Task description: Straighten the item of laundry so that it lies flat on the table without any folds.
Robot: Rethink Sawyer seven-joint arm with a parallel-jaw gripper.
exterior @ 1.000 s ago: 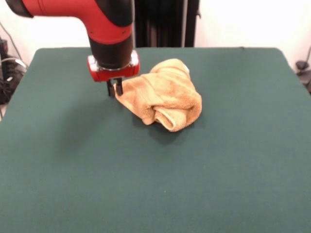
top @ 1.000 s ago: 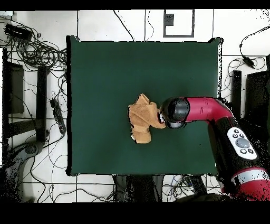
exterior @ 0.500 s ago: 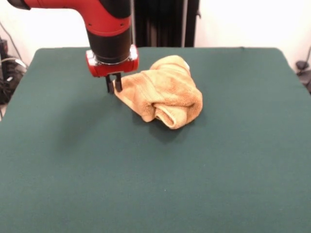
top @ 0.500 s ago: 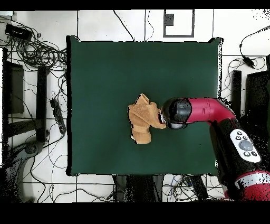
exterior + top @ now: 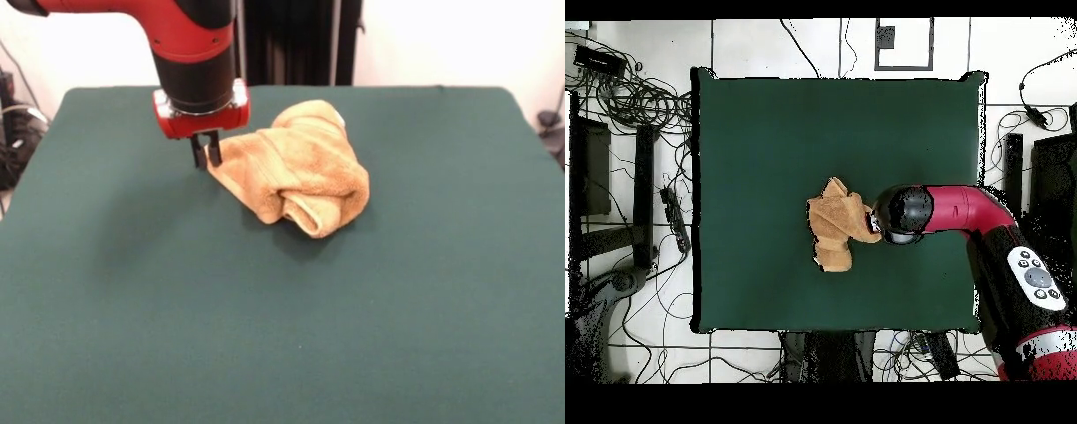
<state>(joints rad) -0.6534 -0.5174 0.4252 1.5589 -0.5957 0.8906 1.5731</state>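
My gripper (image 5: 206, 156) has risen slightly since a second ago, its fingers apparently pinching the towel (image 5: 296, 168) corner; the bunched cloth lies beside them on the table (image 5: 265, 318).

The small golden-orange terry-cloth towel (image 5: 296, 168) lies bunched on the large dark green cloth-covered table (image 5: 282, 336), near its middle, slightly toward the far side. The red and black arm's gripper (image 5: 206, 152) meets the towel's left edge in the front view.
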